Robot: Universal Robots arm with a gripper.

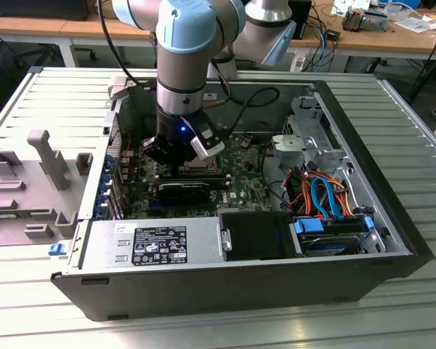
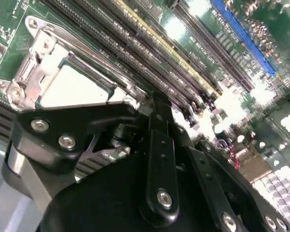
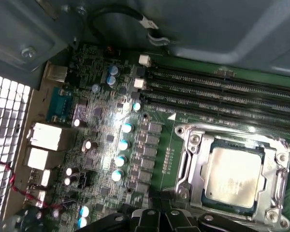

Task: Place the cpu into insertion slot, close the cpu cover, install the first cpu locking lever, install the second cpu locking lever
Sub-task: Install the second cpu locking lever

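The cpu (image 3: pixel 232 176) lies flat in the insertion slot (image 3: pixel 195 195), its silver-grey top showing in both wrist views. The cpu cover (image 3: pixel 275 145), a thin silver frame, lies down around the chip's edges, with the chip (image 2: pixel 72 88) showing through its window. A thin metal lever (image 3: pixel 185 164) runs along one side of the frame. My gripper (image 1: pixel 176 161) hangs low inside the open computer case, right above the green motherboard (image 1: pixel 243 156) and close beside the socket. Its black body (image 2: pixel 154 104) stands in front of the socket's near edge.
Long black memory slots (image 3: pixel 222 92) run beside the socket. The case walls (image 1: pixel 363 156) enclose the board, with a power supply (image 1: pixel 152 243) at the front and a drive cage with orange and blue cables (image 1: pixel 323 193) at the exterior view's right. A grey fixture (image 1: pixel 36 182) lies at its left.
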